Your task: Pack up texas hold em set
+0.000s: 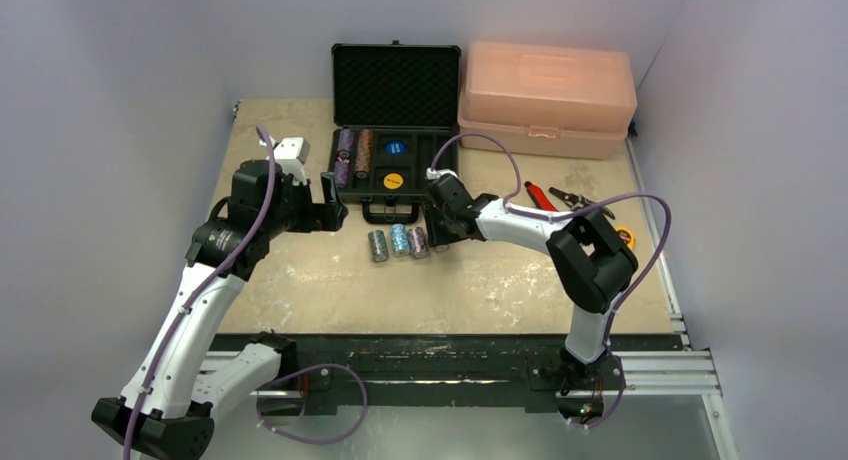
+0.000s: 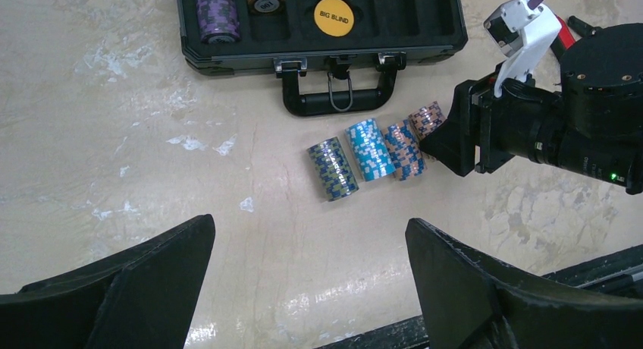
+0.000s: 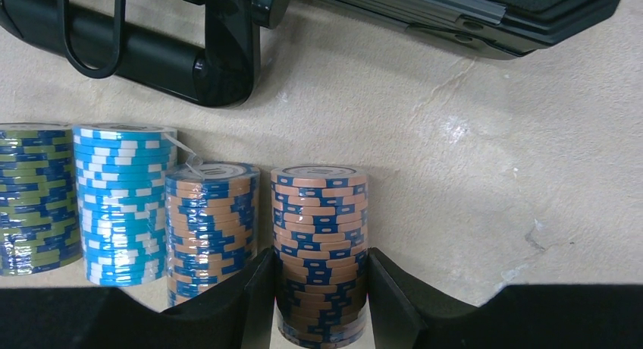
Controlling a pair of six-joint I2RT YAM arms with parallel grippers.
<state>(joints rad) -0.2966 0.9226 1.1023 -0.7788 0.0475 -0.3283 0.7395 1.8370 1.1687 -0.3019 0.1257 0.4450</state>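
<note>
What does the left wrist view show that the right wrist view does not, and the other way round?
Only the left wrist view shows the inside of the case, with the yellow BIG BLIND button and purple chips, the right gripper from outside, and the open left gripper. Only the right wrist view shows the right gripper's fingers against both sides of the orange-and-blue chip stack. Both show the four chip stacks in a row and the case handle.
</note>
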